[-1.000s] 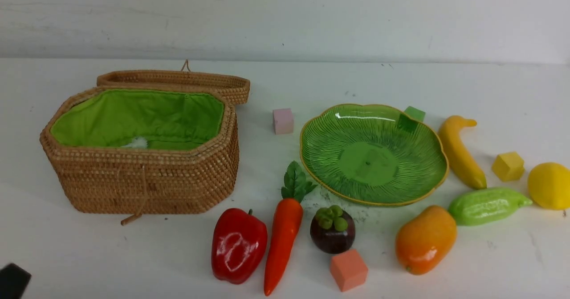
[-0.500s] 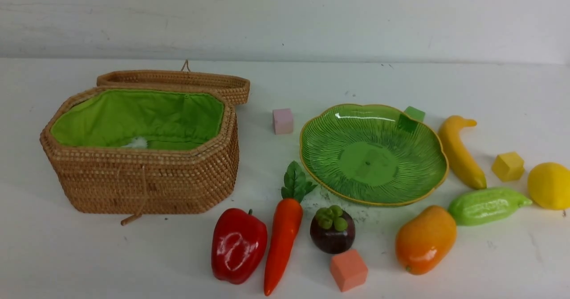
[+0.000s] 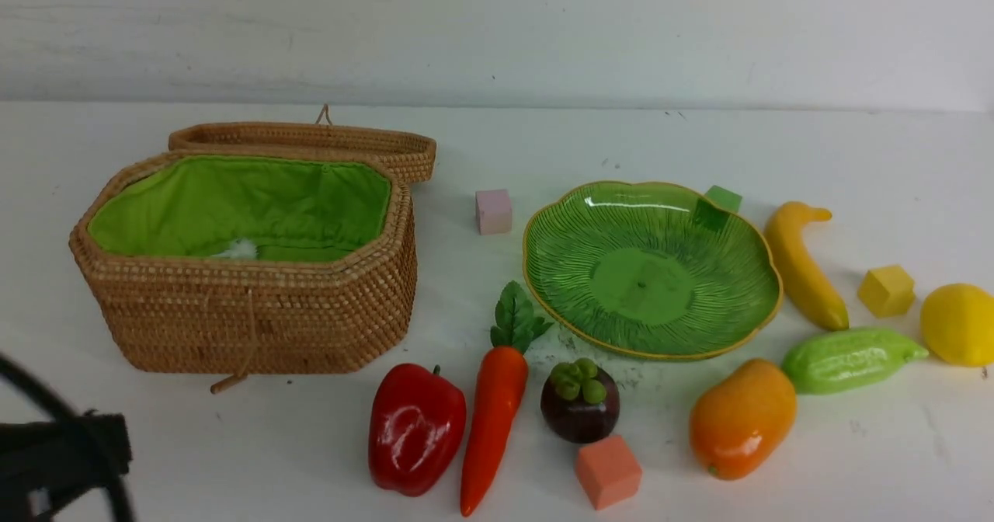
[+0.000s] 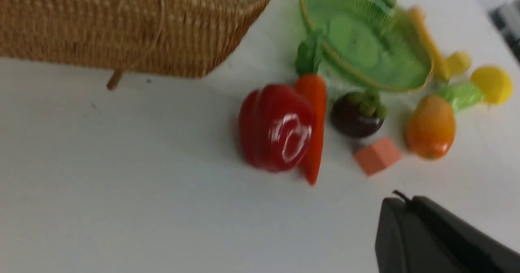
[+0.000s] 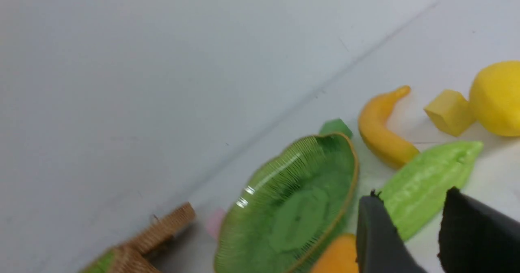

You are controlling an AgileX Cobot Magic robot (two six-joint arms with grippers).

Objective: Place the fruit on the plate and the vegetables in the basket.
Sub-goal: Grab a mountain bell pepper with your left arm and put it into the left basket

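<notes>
left tool pressed together, empty, near-left | right tool spread, empty, facing gourd | basket open, plate bare, awaiting sorting

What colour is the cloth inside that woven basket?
Bright green lining, seen best in the front view.

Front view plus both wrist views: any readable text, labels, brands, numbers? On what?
None readable in any view.
No print or labels on the basket, the plate, the red pepper or the table.
White streaks on the red pepper: glare, not lettering.
White scrap inside the basket: too small to tell whether it carries text.
Wrist views: blurred, nothing legible.
</notes>
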